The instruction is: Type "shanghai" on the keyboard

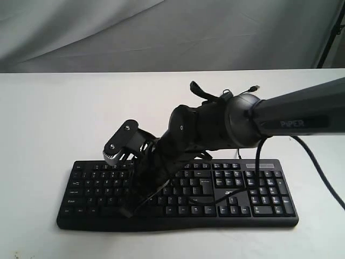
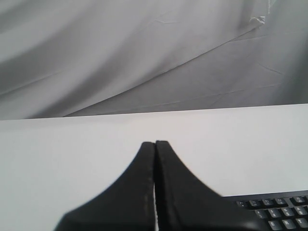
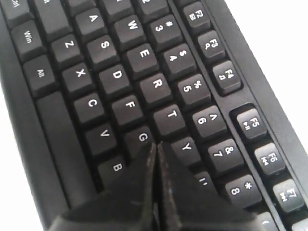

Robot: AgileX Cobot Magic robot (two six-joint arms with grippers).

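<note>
The keyboard (image 1: 259, 191) lies at 6 o'clock on the bench (image 1: 54, 118). The right pincer (image 3: 155, 144), pressed together, points beside the G key (image 3: 143, 137). It should probably centre on one key, descend vertically and tap briefly. The left pincer (image 2: 155, 143), likewise pressed together, hangs clear.

A plain white worktop (image 1: 48, 108) spreads across the lower scene, matte and smooth. Behind its far edge hangs a grey cloth backdrop (image 1: 161, 32), creased in long diagonal folds, with a paler band across its upper left. At the far right, a thin black stand leg (image 1: 331, 38) slants across the cloth.
</note>
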